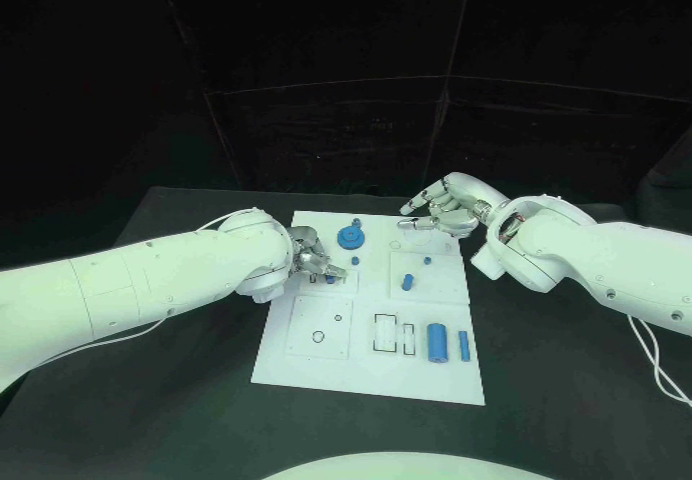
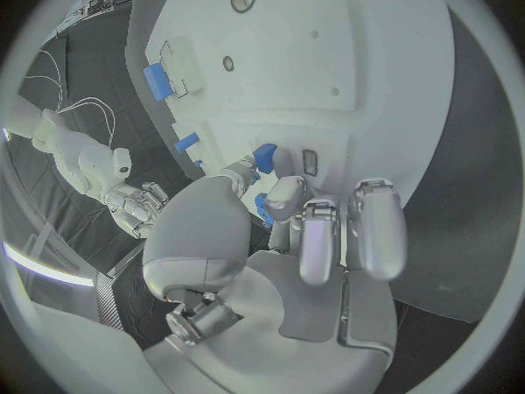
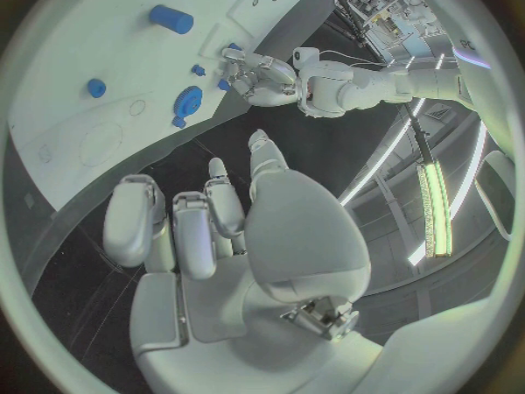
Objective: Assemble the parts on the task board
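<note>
Left hand at board's 9 o'clock edge, fingers above a small blue part. Right hand at 1 o'clock, fingers curled, holding nothing.

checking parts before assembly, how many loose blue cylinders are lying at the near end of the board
2: a thicker blue cylinder and a thinner blue cylinder to its right, lying side by side on the task board. Others may be hidden under the left hand.

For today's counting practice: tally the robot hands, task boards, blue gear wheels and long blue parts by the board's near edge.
Hands: 2, left hand, right hand
Task board: 1
Blue gear wheel: 1
Long blue parts: 2, cylinder, bar
Total: 6
</note>
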You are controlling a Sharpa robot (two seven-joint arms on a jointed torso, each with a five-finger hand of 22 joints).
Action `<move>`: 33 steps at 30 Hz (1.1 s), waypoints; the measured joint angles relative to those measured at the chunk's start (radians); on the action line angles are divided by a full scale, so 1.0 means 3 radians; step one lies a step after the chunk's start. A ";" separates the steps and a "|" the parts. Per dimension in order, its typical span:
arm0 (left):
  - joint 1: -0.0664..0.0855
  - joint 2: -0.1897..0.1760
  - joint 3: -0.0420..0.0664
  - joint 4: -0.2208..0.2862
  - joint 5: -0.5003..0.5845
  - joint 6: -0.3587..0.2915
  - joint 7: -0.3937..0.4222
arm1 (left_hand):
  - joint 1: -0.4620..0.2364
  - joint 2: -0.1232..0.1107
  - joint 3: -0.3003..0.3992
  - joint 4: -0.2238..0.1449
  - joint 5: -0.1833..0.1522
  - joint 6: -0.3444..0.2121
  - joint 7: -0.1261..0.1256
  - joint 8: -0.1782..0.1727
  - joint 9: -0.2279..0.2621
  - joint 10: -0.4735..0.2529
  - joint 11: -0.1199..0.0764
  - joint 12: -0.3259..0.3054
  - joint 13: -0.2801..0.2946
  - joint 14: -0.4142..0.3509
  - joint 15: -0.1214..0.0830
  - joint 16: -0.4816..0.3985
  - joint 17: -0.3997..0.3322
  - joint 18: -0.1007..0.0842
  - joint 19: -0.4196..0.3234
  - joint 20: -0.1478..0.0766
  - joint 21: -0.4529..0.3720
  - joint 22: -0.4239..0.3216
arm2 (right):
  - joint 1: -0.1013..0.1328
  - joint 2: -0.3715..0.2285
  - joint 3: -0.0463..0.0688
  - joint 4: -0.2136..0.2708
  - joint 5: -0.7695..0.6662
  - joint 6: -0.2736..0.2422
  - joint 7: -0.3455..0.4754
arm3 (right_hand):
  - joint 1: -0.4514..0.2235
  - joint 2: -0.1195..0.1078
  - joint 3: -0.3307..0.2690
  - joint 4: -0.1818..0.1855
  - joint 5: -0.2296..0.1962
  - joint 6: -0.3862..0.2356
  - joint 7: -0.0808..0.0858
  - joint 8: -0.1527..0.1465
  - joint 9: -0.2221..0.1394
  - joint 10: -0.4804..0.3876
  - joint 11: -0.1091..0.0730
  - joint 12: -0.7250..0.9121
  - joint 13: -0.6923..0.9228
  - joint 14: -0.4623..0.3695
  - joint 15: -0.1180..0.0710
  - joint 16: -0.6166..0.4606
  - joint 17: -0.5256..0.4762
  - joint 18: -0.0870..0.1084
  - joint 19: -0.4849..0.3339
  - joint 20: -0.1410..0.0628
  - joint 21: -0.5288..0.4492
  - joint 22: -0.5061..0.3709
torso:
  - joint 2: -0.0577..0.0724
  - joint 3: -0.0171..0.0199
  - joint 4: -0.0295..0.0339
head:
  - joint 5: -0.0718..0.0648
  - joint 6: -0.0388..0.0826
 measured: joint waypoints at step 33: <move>0.0228 -0.0199 0.0245 0.0053 0.0077 0.0179 0.0010 | 0.0073 -0.0068 -0.0816 0.0120 -0.0142 -0.0294 0.0113 -0.0162 -0.0119 -0.0415 0.0090 -0.0500 -0.0679 -0.0001 0.0017 0.0000 0.0000 0.0000 -0.0095 0.0024 -0.0299 -0.0383 | 0.0000 0.0036 0.0000 -0.0072 -0.0001 0.0016 -0.0003 | -0.0013 0.0014 -0.0021 0.0021 0.0000 0.0000 0.0000 0.0000 0.0000 -0.0012 -0.0012 0.0000 -0.0006 0.0000 0.0000 0.0000 0.0002 0.0000 0.0000 0.0000 0.0000 -0.0014 | 0.0000 -0.0002 0.0003 | -0.0012 0.0010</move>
